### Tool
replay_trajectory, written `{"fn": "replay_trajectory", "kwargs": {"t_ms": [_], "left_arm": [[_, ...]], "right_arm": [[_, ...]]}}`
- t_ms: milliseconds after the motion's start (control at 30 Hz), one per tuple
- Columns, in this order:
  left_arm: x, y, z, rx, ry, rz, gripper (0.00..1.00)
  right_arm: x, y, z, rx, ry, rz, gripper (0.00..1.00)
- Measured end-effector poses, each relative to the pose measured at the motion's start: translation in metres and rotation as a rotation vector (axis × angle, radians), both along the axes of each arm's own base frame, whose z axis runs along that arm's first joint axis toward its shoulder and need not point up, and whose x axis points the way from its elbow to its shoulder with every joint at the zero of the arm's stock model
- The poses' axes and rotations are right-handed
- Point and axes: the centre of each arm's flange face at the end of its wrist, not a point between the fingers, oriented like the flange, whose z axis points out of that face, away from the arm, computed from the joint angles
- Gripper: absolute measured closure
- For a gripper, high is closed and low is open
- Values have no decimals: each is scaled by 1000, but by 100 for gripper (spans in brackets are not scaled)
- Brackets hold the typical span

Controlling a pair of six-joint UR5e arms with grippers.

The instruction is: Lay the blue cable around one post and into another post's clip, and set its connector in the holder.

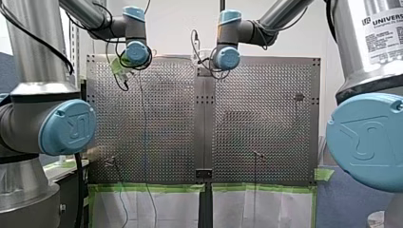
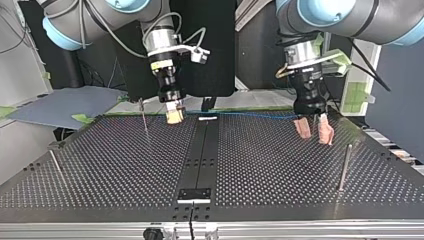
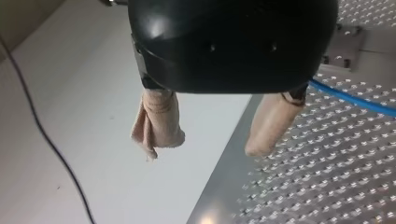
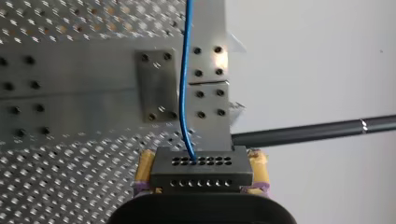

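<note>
Front view: looks from behind and above the arms, between their shoulders, out over the whole table (image 1: 157,123), from well back. Top view: sits high across the table, faces the arms, sides crossed; shares the centre strip (image 2: 205,145) with the front view. Left wrist view: looks along the left gripper (image 3: 203,149), close above the table's edge. Right wrist view: looks along the right gripper (image 4: 201,161), so near that the connector (image 4: 201,175) fills its foreground; shares the cable (image 4: 183,93) with the top and left wrist views.

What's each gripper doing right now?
Left gripper: open, holding nothing.
Right gripper: closed on the connector.
</note>
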Motion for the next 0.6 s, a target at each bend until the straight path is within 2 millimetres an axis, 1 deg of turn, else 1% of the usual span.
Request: {"fn": "replay_trajectory", "kwargs": {"t_ms": [233, 467, 600], "left_arm": [[9, 20, 7, -7, -8, 0, 0], [17, 39, 16, -24, -36, 3, 0], [24, 52, 22, -31, -52, 1, 0]], "right_arm": [[12, 0, -10, -2, 7, 23, 100], [34, -1, -22, 7, 37, 51, 100], [43, 3, -20, -4, 31, 65, 100]]}}
